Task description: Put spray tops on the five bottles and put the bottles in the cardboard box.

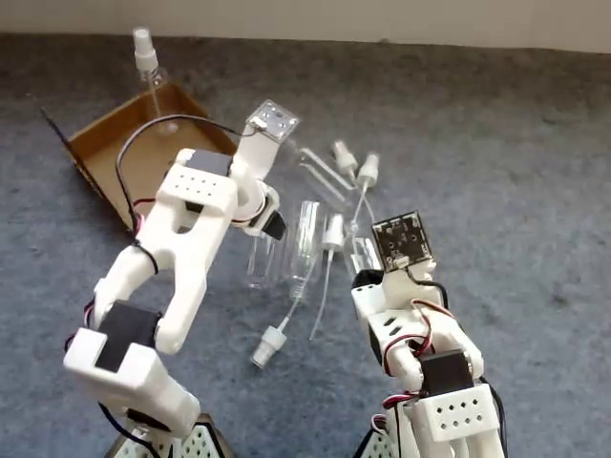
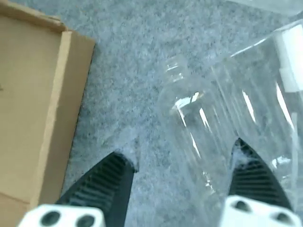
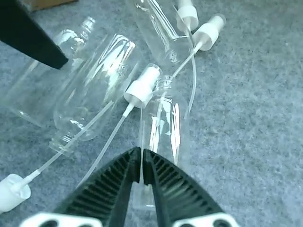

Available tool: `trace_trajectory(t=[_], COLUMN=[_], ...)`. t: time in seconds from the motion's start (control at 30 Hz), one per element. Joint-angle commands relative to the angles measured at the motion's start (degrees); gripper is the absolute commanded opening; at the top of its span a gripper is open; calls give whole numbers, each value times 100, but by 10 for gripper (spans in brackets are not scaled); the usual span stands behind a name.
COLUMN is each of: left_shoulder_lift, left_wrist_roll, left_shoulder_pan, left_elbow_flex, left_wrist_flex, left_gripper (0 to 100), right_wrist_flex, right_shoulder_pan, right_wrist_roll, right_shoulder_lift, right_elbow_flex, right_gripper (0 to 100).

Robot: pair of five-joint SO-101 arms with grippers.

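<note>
High view: grey carpet [image 1: 535,191] covers the frame. The cardboard box [image 1: 115,157] lies open at upper left, with one capped bottle [image 1: 147,67] upright at its upper corner. The left arm [image 1: 191,239] crosses the left half and hides part of the box; the right arm [image 1: 420,353] sits at lower right.

Four clear bottles lie crowded together at centre. In the left wrist view the left gripper [image 2: 177,165] is spread wide, and one lying bottle [image 2: 199,127] is between its fingers but not clamped. The box edge is at that frame's left.

The right gripper [image 3: 142,158] has its fingers pressed almost together, and I see nothing clearly held. Just past its tips lies another bottle [image 3: 163,123]. A loose spray top [image 3: 142,90] rests over that bottle's neck, its thin tube trailing toward lower left. Two more tops [image 3: 208,30] lie at the upper right of that frame, and a fourth top [image 3: 12,191] at lower left.
</note>
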Motion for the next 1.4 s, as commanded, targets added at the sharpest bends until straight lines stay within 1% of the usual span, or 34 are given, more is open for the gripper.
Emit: trace_trajectory(t=[0.0, 0.1, 0.17, 0.3, 0.43, 0.5, 0.63, 0.7, 0.93, 1.03, 1.27, 1.37], left_shoulder_lift=[163, 435, 629, 971, 1235, 1367, 1701, 1807, 1877, 1886, 1877, 1921], left_wrist_roll=[149, 765, 949, 941, 941, 941, 941, 958, 941, 932, 923, 923], left_shoulder_pan=[163, 171, 171, 136, 163, 171, 136, 127, 127, 127, 119, 127], left_elbow_flex=[-57, -48, -57, -57, -66, -163, -505, -664, -1429, -1719, -2088, -2079], left_wrist_flex=[-299, -659, -844, -1046, -1064, -1037, -1020, -818, 360, 738, 1459, 1503], left_gripper=[274, 274, 274, 274, 274, 274, 274, 274, 273, 274, 275, 274], right_wrist_flex=[-171, -171, -171, -198, -681, -875, -910, -910, -910, -910, -910, -910], right_shoulder_pan=[-4, 154, 312, 435, 435, 435, 435, 435, 453, 453, 453, 453], right_wrist_roll=[44, 44, 35, 44, 44, 44, 44, 44, 44, 44, 53, 53], right_shoulder_lift=[40, 40, 40, 40, 40, 40, 40, 40, 40, 40, 40, 40], right_elbow_flex=[-163, -163, -163, -4, 312, 479, 541, 558, 558, 558, 567, 567], right_gripper=[18, 18, 18, 18, 18, 18, 18, 18, 18, 18, 18, 18])
